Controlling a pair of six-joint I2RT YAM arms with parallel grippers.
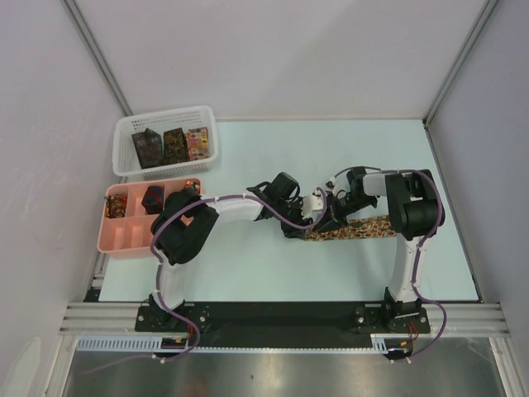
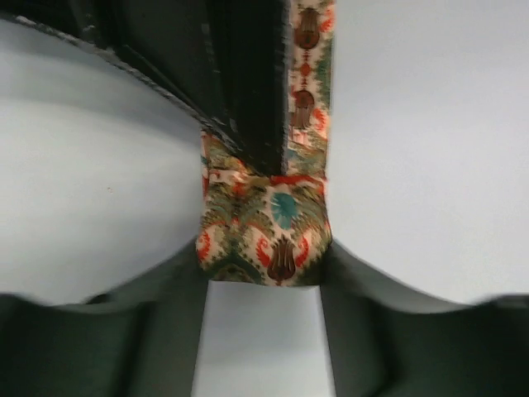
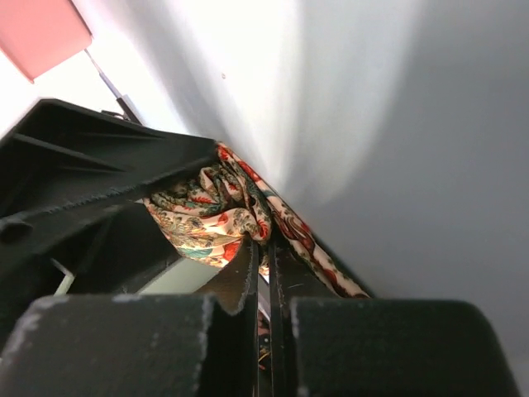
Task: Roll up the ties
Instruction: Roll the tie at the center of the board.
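Top external view, task partly done. Three folded ties (image 1: pixel 169 146) stand in the white basket (image 1: pixel 124 165). Apparently finished rolls (image 1: pixel 154 198) lie in the pink tray (image 1: pixel 111 240). Mid-table, the left gripper (image 2: pixel 263 285) brackets the patterned tie (image 1: pixel 357 229) at its folded end, grip uncertain. The right gripper (image 3: pixel 264 252), fingers pressed together, meets the strip, which is mostly unrolled.

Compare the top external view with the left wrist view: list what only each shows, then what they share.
Only the top external view: the white mesh basket, the pink compartment tray, the left arm and right arm, and the tie stretched as a strip on the table. Only the left wrist view: the tie's print close up, brown tulip-like motifs and a teal leaf, on its folded end between the fingers of the left gripper. Both: that one tie and the pale table.
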